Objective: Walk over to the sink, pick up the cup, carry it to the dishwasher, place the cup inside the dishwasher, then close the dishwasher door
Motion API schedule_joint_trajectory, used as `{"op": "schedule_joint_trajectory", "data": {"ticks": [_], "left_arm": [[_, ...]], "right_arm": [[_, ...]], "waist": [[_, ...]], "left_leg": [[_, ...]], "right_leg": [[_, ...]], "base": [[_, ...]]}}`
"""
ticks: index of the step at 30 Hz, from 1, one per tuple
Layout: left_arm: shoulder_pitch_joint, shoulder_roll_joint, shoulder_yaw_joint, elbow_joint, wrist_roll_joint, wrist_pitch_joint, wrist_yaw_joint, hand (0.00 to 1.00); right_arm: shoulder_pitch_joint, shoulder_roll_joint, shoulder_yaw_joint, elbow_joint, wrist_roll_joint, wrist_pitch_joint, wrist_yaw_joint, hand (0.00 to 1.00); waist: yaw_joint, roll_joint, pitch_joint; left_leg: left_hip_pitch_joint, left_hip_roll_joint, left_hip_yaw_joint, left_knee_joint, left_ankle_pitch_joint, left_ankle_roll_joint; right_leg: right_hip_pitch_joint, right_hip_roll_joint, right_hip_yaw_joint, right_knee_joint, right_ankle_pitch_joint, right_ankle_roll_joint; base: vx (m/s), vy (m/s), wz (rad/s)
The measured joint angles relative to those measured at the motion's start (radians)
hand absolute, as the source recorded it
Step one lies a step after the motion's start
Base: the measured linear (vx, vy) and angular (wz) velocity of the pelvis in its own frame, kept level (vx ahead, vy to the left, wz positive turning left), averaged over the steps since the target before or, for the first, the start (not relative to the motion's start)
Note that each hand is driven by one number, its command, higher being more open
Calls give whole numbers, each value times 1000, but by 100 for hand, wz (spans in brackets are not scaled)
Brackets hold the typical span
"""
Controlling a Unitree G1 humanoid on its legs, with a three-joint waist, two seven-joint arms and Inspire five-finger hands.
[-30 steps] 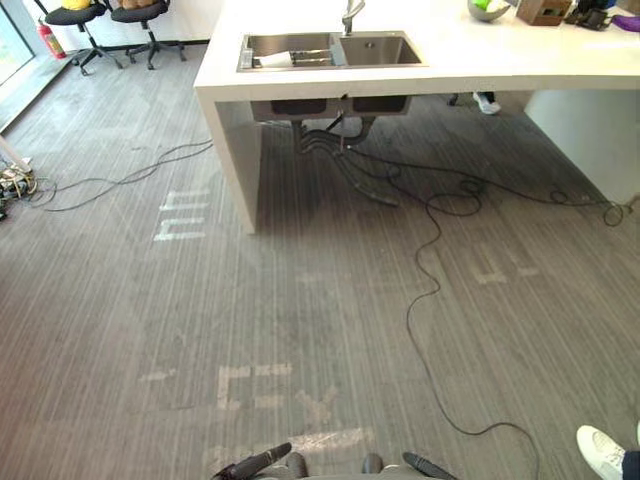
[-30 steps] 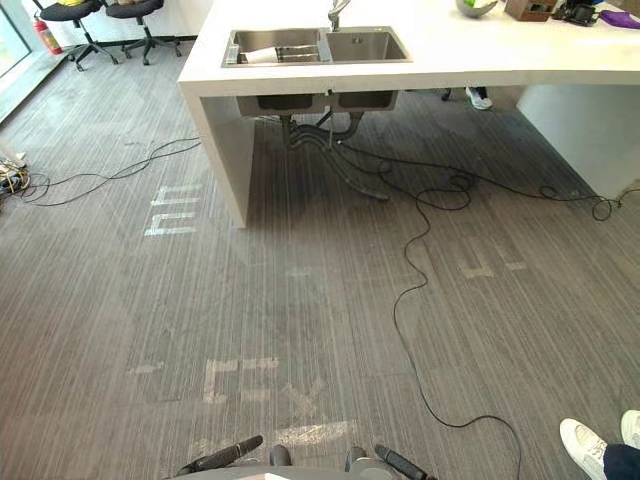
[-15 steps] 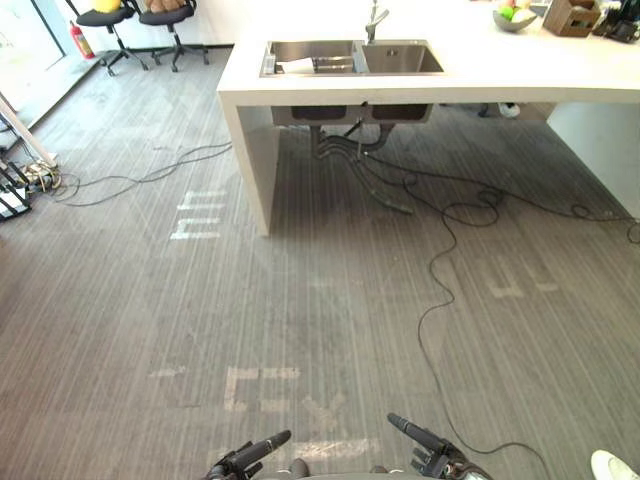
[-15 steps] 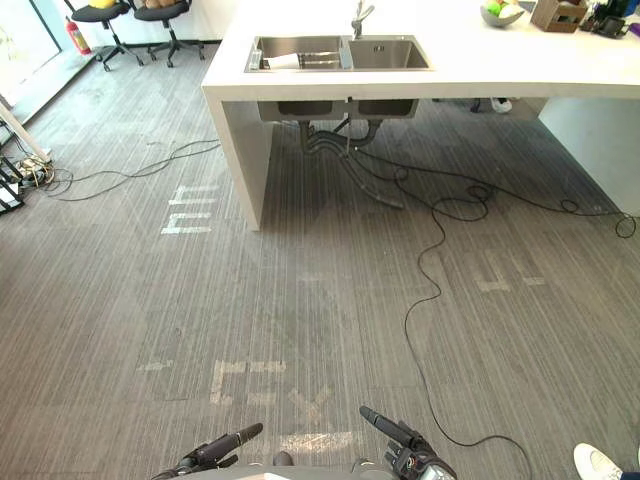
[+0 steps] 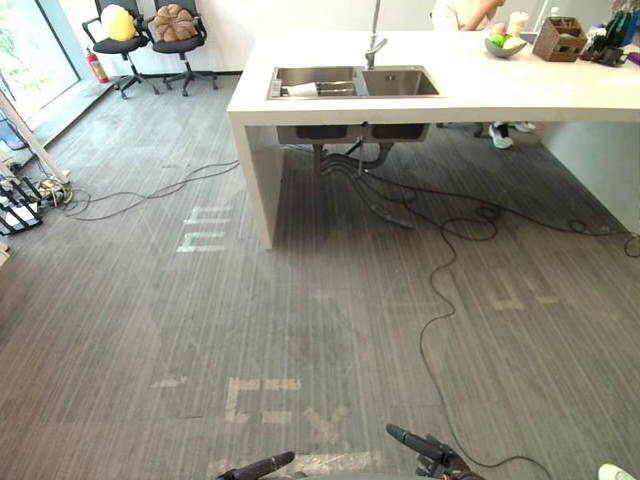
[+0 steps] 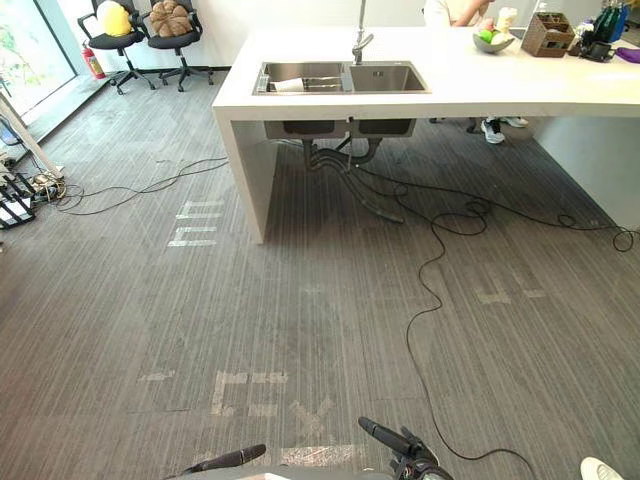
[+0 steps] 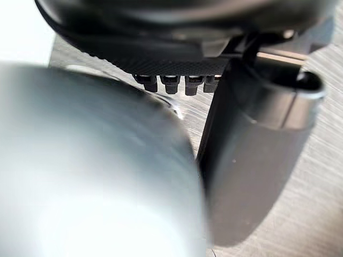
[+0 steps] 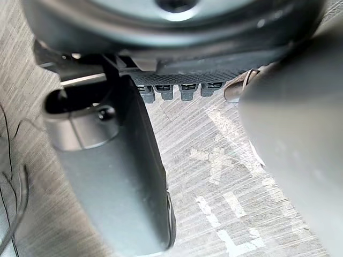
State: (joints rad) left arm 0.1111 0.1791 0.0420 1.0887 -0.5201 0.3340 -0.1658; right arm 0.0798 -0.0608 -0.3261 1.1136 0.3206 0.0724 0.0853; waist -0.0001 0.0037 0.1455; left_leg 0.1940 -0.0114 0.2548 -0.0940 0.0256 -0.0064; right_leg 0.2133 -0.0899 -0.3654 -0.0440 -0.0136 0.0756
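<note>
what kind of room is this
Likely an office kitchen or test space: a white counter with a steel double sink, wheeled office chairs at the back, and loose cables across the grey floor.

A: Head pair up high, looking down over floor point(image 5: 200, 320) toward sink point(image 6: 385, 78), far ahead of left hand point(image 5: 255, 467) and right hand point(image 5: 420, 445).
B: Same scene twice, slightly offset. Wrist pair tight along each hand, floor beyond.
</note>
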Motion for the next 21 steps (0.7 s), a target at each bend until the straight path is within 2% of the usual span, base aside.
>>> {"op": "schedule_joint_trajectory", "data": {"ticks": [3, 5, 7, 8, 9, 10, 11, 12, 13, 14, 15, 17, 18, 19, 21], "left_arm": [[-1, 1, 0, 10, -19, -3, -11, 100], [-1, 1, -1, 12, -20, -3, -16, 100], [0, 14, -15, 12, -43, 2, -31, 100], [-6, 18, -20, 7, -59, 4, -33, 100], [-7, 14, -21, 12, -77, 5, -30, 100], [-11, 20, -22, 14, -90, 5, -26, 100], [-16, 24, -26, 11, -91, 2, -19, 100], [-36, 32, -52, 9, -90, -6, 13, 100], [-55, 35, -71, 7, -91, -13, 39, 100], [-66, 34, -71, 5, -93, -15, 48, 100], [-90, 32, -73, -8, -110, -13, 60, 100], [-96, 31, -86, -73, -121, -13, 79, 100], [-94, 29, -86, -126, -127, -17, 87, 100], [-94, 27, -84, -153, -127, -19, 92, 100], [-88, 6, -66, -213, -132, -26, 104, 100]], "right_arm": [[0, 2, -32, 9, 9, 1, -15, 100], [-1, 0, -50, 4, 9, -1, -15, 100], [13, -2, -60, -5, 16, -6, -25, 100], [18, -8, -60, -2, 35, -6, -30, 100], [10, -16, -60, -1, 62, -4, -32, 100], [0, -21, -59, -2, 85, -4, -34, 100], [-6, -21, -56, -4, 94, -4, -35, 100], [-16, -26, -32, -11, 123, -5, -41, 100], [-18, -31, 10, -32, 137, -5, -52, 100], [-19, -32, 33, -46, 151, -5, -57, 100], [-22, -30, 73, -89, 171, -5, -67, 100], [-21, -17, 126, -153, 187, -4, -91, 100], [-19, -10, 138, -187, 200, 2, -102, 100], [-21, -6, 138, -198, 204, 5, -109, 100], [-22, 0, 137, -212, 208, 14, -120, 100]], "waist": [[1, -1, 1], [-3, -1, 2], [-13, -15, 3], [-15, -17, 4], [-16, -11, 7], [-15, -7, 14], [-16, -11, 31], [-22, -12, 62], [-24, -5, 71], [-25, -7, 73], [-27, -7, 87], [-29, -8, 88], [-29, -21, 90], [-29, -31, 97], [-29, -49, 107]], "left_leg": [[0, -3, -1, 0, -5, 10], [-3, -9, 0, 0, -20, 32], [-4, -33, 8, 0, -29, 45], [-9, -42, 4, 0, -36, 56], [-12, -49, 9, 1, -40, 65], [8, -53, 18, 7, -29, 82], [29, -53, 20, 7, -33, 89], [70, -41, 15, 7, -43, 91], [88, -27, 15, 7, -52, 88], [94, -21, 14, 7, -56, 86], [107, -7, 13, 7, -64, 81], [105, 8, 19, 13, -76, 69], [104, 2, 21, 24, -90, 60], [104, -6, 25, 32, -99, 57], [131, -14, 29, 72, -153, 30]], "right_leg": [[0, -3, -5, 4, -8, 2], [-37, -30, -29, 90, -65, 12], [-91, -99, -63, 248, -150, 60], [-130, -132, -80, 348, -159, 64], [-206, -178, -80, 506, -157, 59], [-278, -228, -72, 676, -139, 29], [-299, -243, -65, 742, -135, 16], [-309, -241, -59, 794, -171, 21], [-336, -222, -57, 783, -198, 21], [-349, -209, -57, 760, -199, 19], [-371, -176, -59, 667, -194, 20], [-398, -119, -64, 389, -101, 24], [-407, -103, -72, 190, -11, 36], [-416, -109, -71, 147, 5, 36], [-439, -124, -82, 133, 20, 21]], "base": [[-15, 8, 3], [-1, 49, 20], [82, 104, 48], [121, 105, 29], [137, 119, 0], [152, 123, -16], [170, 97, -8], [152, 56, 4], [142, 42, 7], [168, 11, 3], [142, -13, -1], [169, -37, -2], [182, -51, -1], [192, -66, -2], [221, -96, -8]]}}
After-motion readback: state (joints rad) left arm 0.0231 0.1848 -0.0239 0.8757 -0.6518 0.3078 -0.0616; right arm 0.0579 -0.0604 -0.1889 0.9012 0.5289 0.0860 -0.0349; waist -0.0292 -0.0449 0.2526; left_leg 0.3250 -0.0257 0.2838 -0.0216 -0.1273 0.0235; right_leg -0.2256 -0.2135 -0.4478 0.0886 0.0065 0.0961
